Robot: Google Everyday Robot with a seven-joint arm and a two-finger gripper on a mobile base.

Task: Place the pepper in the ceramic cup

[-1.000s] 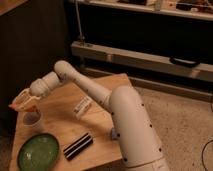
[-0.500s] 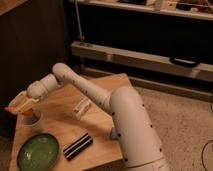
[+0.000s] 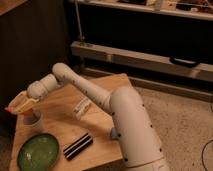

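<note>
Claw (image 3: pixel 19 104) clamped on pepper (image 3: pixel 11 108), hovering just above cup (image 3: pixel 33 119) at worktop's (image 3: pixel 102 85) left edge. Pepper's tip already hangs over cup's mouth; needs lowering and releasing low, lest cup tip. Green plate (image 3: pixel 38 151) just in front of cup, dark bar (image 3: pixel 78 145) right of that, white tube (image 3: pixel 82 106) further right of cup.

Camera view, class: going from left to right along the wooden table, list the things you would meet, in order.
Gripper shut on the pepper, above the ceramic cup → green plate → black-and-white striped packet → white bottle lying on the table.
</note>
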